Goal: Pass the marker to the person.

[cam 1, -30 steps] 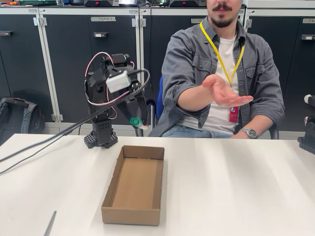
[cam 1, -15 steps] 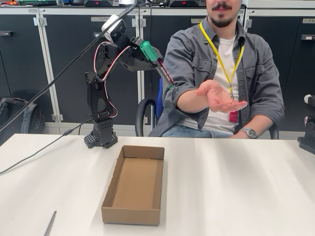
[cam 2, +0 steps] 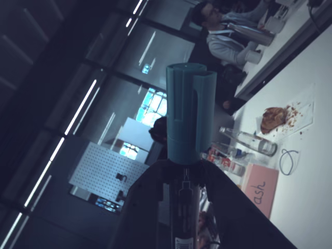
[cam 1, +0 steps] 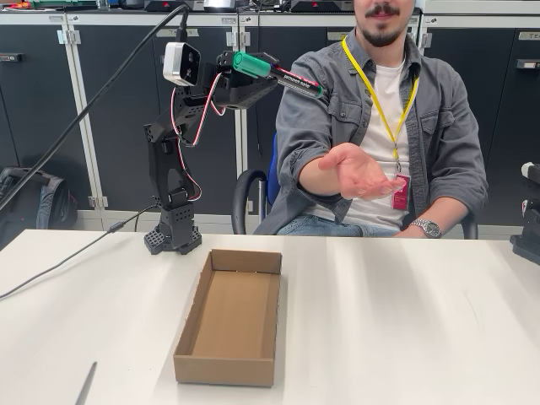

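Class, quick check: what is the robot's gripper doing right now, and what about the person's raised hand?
Gripper: shut on the marker, held high.
Person's raised hand: open, palm up, empty, below the marker.

My arm's base [cam 1: 173,236] stands at the back left of the tabletop [cam 1: 405,321], with the open cardboard box [cam 1: 229,316] just in front and to its right. Behind the tabletop sits the person [cam 1: 384,126], cabinets [cam 1: 110,110] at his back. My claw [cam 1: 245,72] is raised above the box's far end, the marker [cam 1: 274,74] in it lying near level, pointing right toward him. His open hand [cam 1: 359,171] hangs below and right of the marker's tip, apart from it. A thin stick [cam 1: 85,386] lies at the front left edge.
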You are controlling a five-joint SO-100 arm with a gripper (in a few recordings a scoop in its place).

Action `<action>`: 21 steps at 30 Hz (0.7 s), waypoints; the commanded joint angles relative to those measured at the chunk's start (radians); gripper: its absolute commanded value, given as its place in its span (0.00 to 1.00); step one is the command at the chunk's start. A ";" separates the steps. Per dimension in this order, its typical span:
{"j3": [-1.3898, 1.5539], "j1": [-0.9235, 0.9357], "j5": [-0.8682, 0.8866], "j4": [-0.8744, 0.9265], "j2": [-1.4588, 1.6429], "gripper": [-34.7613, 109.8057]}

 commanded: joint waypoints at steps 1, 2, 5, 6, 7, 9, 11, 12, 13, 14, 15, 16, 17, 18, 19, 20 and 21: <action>-0.189 0.011 0.146 -0.005 -0.110 0.21; -0.242 0.009 0.170 0.012 -0.156 0.21; -0.365 -0.006 0.230 0.066 -0.276 0.21; -0.387 -0.014 0.252 0.080 -0.304 0.21; -0.403 -0.023 0.270 0.094 -0.328 0.21; -0.434 -0.041 0.313 0.120 -0.373 0.21; -0.462 -0.064 0.356 0.152 -0.408 0.21; -0.465 -0.078 0.374 0.164 -0.419 0.21; -0.468 -0.092 0.394 0.176 -0.430 0.21; -0.474 -0.107 0.414 0.193 -0.442 0.21; -0.479 -0.123 0.434 0.213 -0.454 0.21; -0.483 -0.140 0.453 0.236 -0.465 0.21; -0.483 -0.156 0.474 0.256 -0.472 0.21; -0.479 -0.173 0.489 0.275 -0.479 0.21; -0.476 -0.192 0.505 0.293 -0.483 0.21; -0.476 -0.210 0.512 0.311 -0.489 0.21; -0.477 -0.230 0.518 0.333 -0.499 0.21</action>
